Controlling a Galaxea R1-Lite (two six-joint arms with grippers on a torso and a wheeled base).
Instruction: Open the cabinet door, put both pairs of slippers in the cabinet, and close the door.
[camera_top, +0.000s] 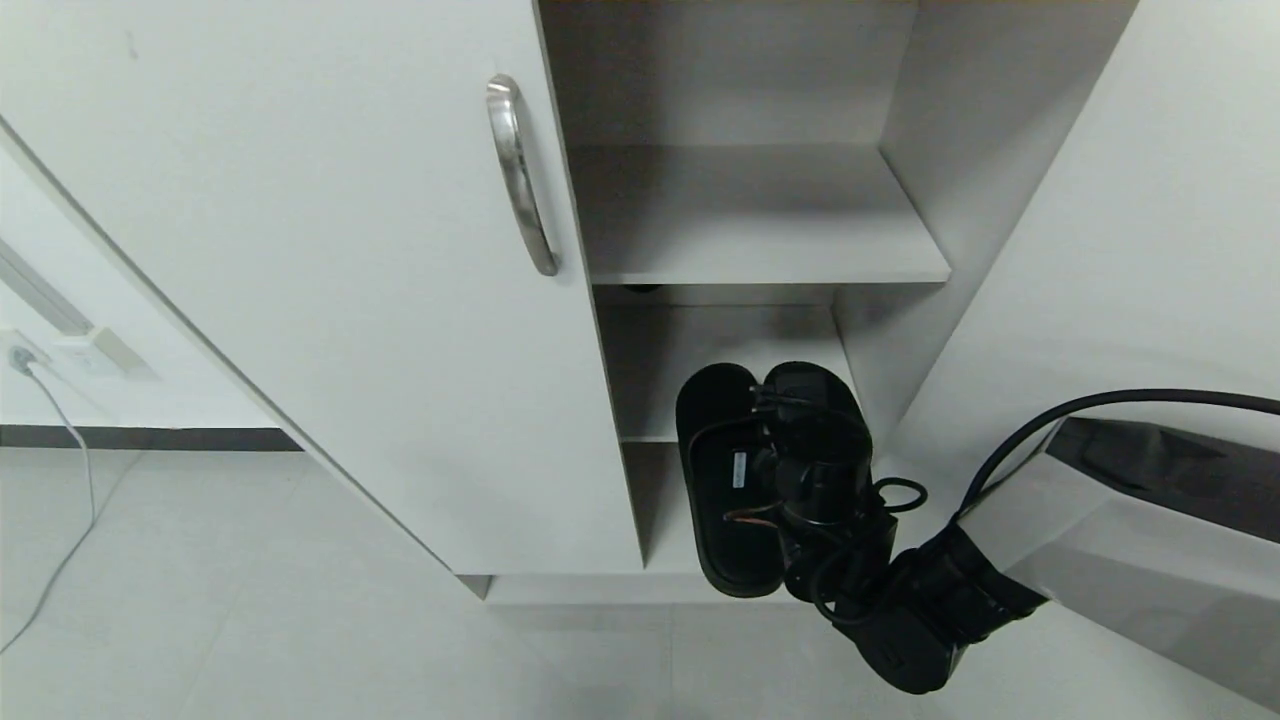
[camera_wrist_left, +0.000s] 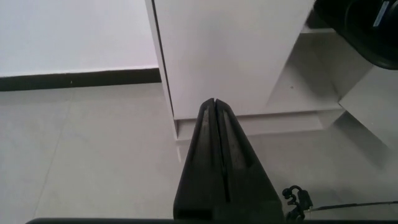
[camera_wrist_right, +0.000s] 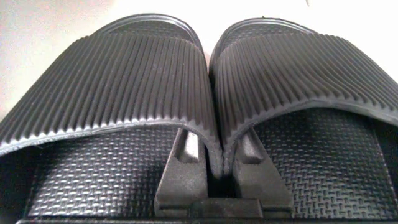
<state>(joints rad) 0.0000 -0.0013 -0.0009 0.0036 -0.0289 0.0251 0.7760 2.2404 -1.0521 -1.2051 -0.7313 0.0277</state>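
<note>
In the head view, a white cabinet (camera_top: 750, 215) was seen with its left door (camera_top: 300, 250) shut, a metal handle (camera_top: 520, 175) fixed upright near that door's right edge, and its right door (camera_top: 1150, 200) swung wide open. A bare shelf (camera_top: 760, 250) crossed the open half, with two lower compartments beneath it. A pair of black slippers (camera_top: 715, 480) was held side by side at the mouth of the upper of these compartments, toes pointing in and heels projecting out past the cabinet's front edge; whether the soles rested on the shelf below could not be told. The right gripper (camera_top: 800, 450) was set where the two slippers met, its arm reaching in from the near right. A wall socket (camera_top: 20, 355) with a cable (camera_top: 70, 440) was seen at the far left, above the tiled floor (camera_top: 300, 620). In the left wrist view, the left gripper (camera_wrist_left: 214, 143) was held low over the floor (camera_wrist_left: 93, 155) in front of the cabinet (camera_wrist_left: 230, 50), its fingers pressed together with nothing between them. In the right wrist view, the right gripper (camera_wrist_right: 217, 165) was seen with its fingers (camera_wrist_right: 186, 162) pinched on the touching inner strap edges of the slippers (camera_wrist_right: 143, 81).
</note>
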